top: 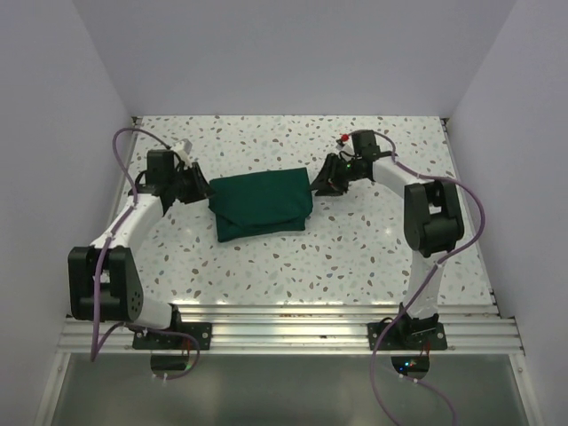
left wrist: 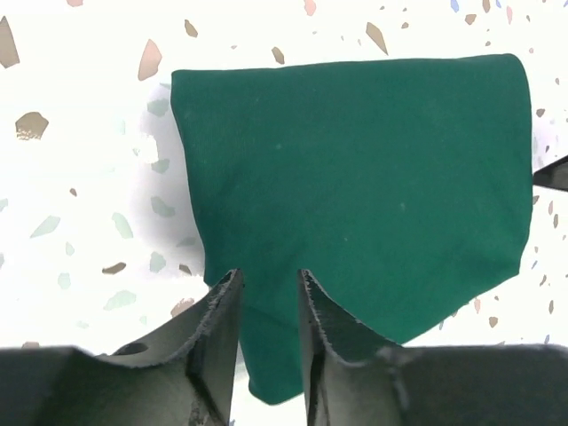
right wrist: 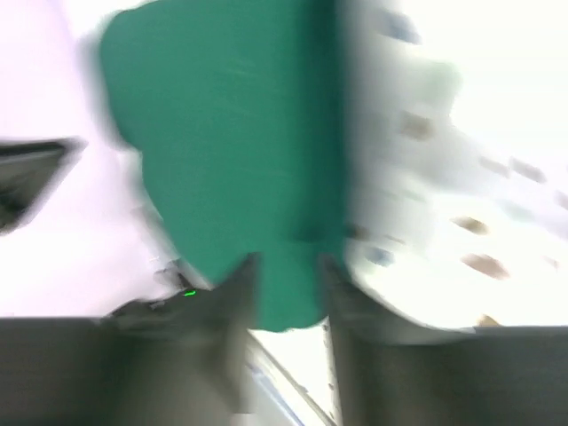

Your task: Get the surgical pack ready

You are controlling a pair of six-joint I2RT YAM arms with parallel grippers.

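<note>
Flanking one green bundle [top: 262, 206] (folded): left gripper [top: 201, 188], right gripper [top: 321, 183].

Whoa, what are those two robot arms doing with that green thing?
They are getting a surgical pack ready. The green cloth bundle lies folded into a rectangle in the middle of the speckled table. The left gripper is at its left end and the right gripper at its right end, each with fingers a little apart over the cloth's edge. Neither seems to be pinching it, though the right wrist view is blurry. Anything inside the bundle is hidden.
</note>
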